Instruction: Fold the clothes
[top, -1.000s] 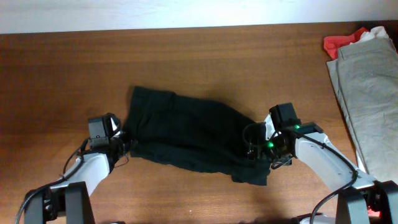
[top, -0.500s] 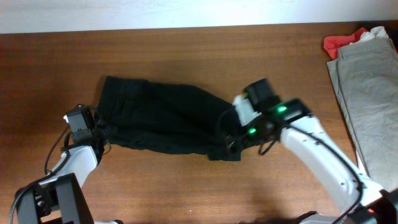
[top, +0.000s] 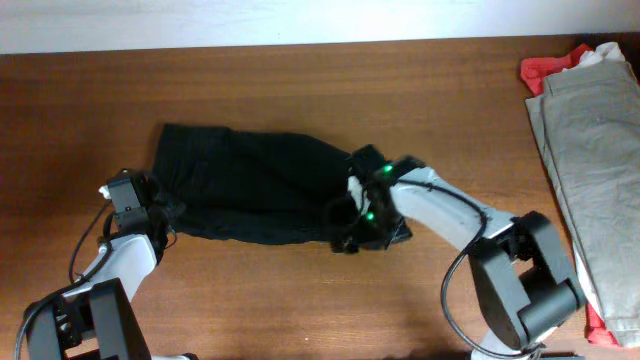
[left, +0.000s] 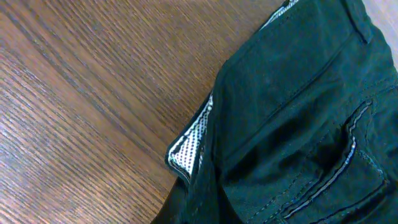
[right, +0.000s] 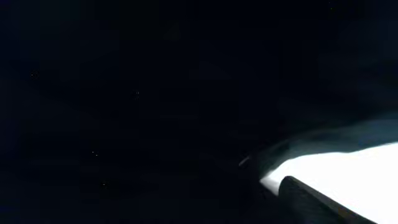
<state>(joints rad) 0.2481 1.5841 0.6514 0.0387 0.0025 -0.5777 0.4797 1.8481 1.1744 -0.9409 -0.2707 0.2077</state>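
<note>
Overhead, the black shorts lie stretched across the middle of the worktop, and they sit further left than a second ago, having slid that way as one piece. The left claw has drawn back with the waistband end and sits at the cloth's left edge. The right claw has swung in from the right and now presses into the bunched lower right corner, its arm reaching across from the near side. The left wrist view shows a turned-out strip of white dotted lining and a stitched back pocket, and that claw is shut and most likely grips the cloth. The right wrist view is almost wholly dark with cloth against the lens, so its state cannot be told from that view. My reading is that this was a drag to reposition and flatten, not a fold. The shorts are still one rumpled layer, and the fold itself is not yet made. Khaki trousers and a red cloth wait together at the right edge.
</note>
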